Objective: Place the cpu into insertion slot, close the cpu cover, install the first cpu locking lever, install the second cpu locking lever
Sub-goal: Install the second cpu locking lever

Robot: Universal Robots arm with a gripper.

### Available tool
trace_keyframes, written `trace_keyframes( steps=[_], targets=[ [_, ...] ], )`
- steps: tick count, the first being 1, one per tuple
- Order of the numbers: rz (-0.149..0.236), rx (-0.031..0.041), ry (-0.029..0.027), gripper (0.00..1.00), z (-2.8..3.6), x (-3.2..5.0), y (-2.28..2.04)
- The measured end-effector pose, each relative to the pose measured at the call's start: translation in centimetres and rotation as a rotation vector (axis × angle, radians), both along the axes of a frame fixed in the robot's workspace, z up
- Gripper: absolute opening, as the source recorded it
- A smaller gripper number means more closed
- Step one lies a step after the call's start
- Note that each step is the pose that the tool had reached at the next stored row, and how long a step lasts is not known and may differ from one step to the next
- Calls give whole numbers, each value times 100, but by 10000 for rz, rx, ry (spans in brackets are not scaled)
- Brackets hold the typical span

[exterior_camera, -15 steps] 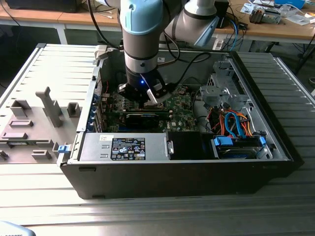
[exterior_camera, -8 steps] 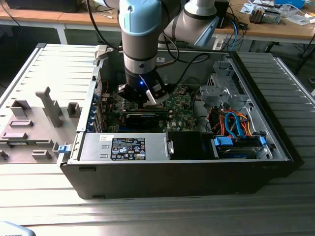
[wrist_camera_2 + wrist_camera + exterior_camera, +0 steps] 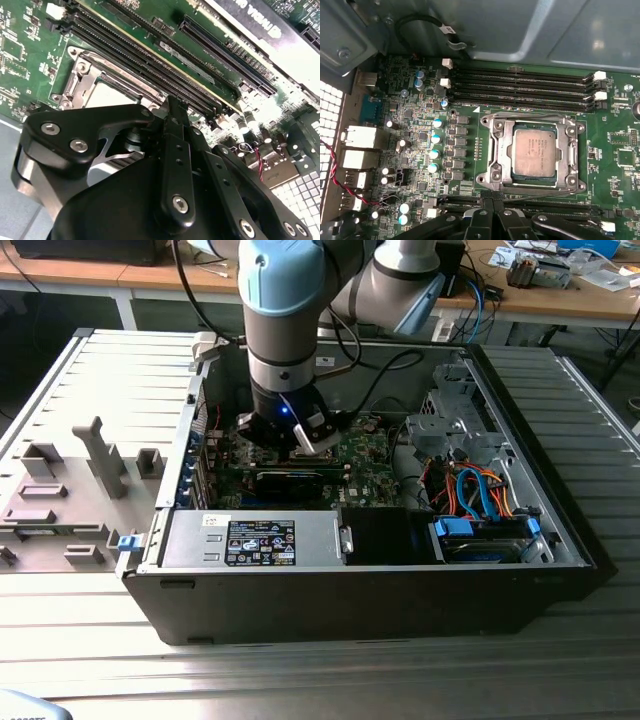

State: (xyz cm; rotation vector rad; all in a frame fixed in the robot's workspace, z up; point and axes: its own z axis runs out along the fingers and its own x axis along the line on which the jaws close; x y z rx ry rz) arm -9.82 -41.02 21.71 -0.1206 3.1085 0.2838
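Observation:
The cpu (image 3: 535, 152), a silvery square chip, lies flat in the insertion slot (image 3: 580, 186) on the green circuit board (image 3: 620, 135). The cpu cover (image 3: 504, 150), a thin metal frame, lies down around the chip. A thin metal lever rod (image 3: 545, 193) runs along the socket edge nearest my gripper. My gripper (image 3: 490, 199) is at that edge's corner, black fingertips (image 3: 483, 201) pressed together; they do not pinch the rod. In the second wrist view my gripper (image 3: 172, 105) stands just beside the socket and the cpu (image 3: 107, 95). The exterior view has my gripper (image 3: 297, 447) low inside the open computer case.
Rows of long black memory slots (image 3: 520, 85) flank the socket. A long black card (image 3: 290, 480) lies on the near side of the gripper. A power supply box (image 3: 255, 540) and a drive bay with blue and orange cables (image 3: 480, 495) stand inside the case walls (image 3: 370, 590). A grey fixture plate (image 3: 70, 490) lies at the exterior view's left.

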Motion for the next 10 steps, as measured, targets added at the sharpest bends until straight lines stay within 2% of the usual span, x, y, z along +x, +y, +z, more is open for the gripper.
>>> trace_keyframes(
  steps=[3,7,10],
  targets=[
    [151,-1,1,11,-34,-24,14],
    [376,-1,0,11,-112,-76,88],
    [431,-4,4,11,-136,-79,96]
  ],
)
